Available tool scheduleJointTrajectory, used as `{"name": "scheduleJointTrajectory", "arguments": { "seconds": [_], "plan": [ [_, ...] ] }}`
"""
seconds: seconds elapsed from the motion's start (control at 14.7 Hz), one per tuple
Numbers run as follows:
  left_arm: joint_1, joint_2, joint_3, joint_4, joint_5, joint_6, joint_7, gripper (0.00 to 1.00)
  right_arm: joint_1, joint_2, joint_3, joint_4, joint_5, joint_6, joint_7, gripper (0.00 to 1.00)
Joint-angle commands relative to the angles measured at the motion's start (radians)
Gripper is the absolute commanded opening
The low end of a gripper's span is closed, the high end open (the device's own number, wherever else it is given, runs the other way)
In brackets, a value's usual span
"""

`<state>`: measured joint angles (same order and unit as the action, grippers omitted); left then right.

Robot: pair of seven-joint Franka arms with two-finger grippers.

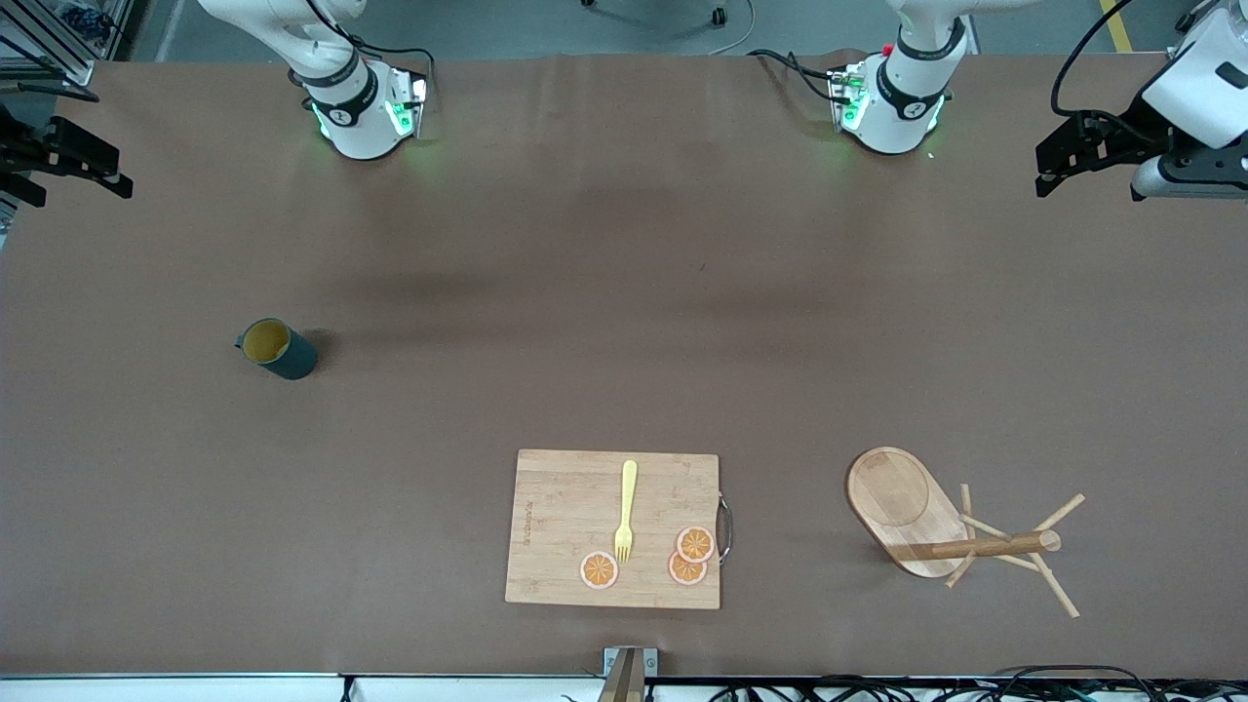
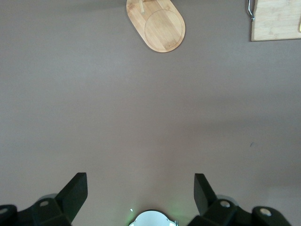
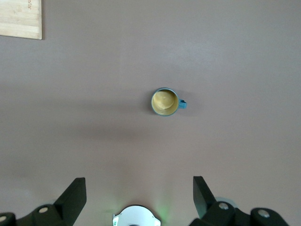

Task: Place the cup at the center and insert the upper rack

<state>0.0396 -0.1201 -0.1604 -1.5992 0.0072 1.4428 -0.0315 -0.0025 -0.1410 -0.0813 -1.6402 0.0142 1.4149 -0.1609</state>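
Currently treating cup (image 1: 278, 349), standing upright toward right arm's end of surface (image 1: 624, 292), as rigid, light, glazed-slick: taking by rim wall; left gripper (image 2: 140, 195) and right gripper (image 3: 139, 195) both hovering wide open, empty.

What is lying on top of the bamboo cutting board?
On the cutting board: a yellow fork and three orange slices, two overlapping near the metal handle. Whatever lies beneath the board is covered.
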Motion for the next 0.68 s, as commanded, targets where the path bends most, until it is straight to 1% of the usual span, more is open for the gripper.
{"name": "scheduleJointTrajectory", "arguments": {
  "seconds": [0.0, 0.41, 0.61],
  "plan": [
    [0.000, 0.008, -0.002, 0.018, -0.010, -0.015, 0.015, 1.00, 0.004, -0.022, -0.001, -0.012, 0.000, 0.006, 0.017, 1.00],
    [0.008, 0.016, -0.001, 0.034, -0.009, -0.010, 0.012, 1.00, 0.001, -0.019, -0.005, -0.010, -0.002, 0.012, 0.017, 1.00],
    [0.006, 0.028, 0.001, 0.038, -0.009, -0.010, 0.015, 1.00, -0.002, -0.008, -0.006, 0.034, -0.007, 0.012, 0.001, 1.00]
  ]
}}
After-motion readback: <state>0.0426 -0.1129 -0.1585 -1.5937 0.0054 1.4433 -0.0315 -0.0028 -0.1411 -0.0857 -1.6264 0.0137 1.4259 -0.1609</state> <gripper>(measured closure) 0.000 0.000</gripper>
